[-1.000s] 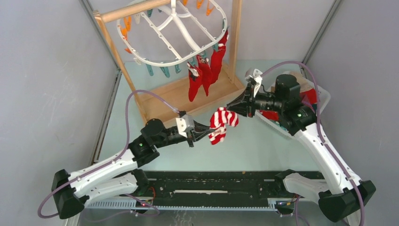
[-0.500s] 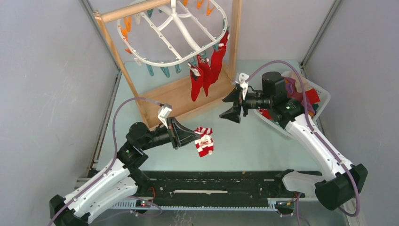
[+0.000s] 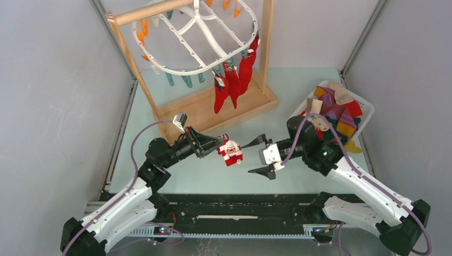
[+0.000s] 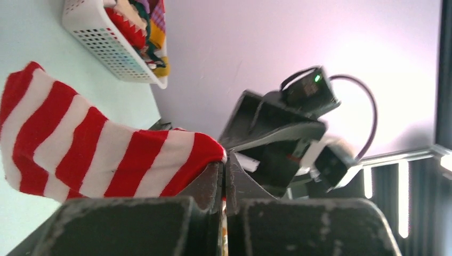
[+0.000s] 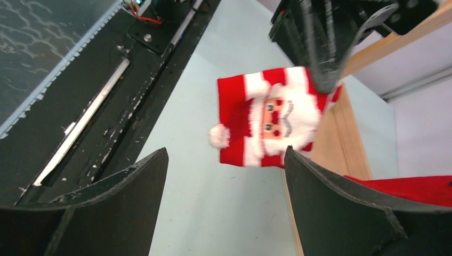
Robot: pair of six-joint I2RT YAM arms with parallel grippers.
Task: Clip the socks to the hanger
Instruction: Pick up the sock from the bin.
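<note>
The hanger (image 3: 181, 71) hung at the back, well apart. Nearer, the left gripper (image 3: 217, 147) pinched the striped sock (image 3: 231, 152) by one edge. It dangled just left of the right gripper (image 3: 257, 156), whose jaws stood spread and empty, facing it.

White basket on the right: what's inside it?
A heap of socks fills the basket: purple, yellow, red, beige. Anything beneath the top layer is covered.
</note>
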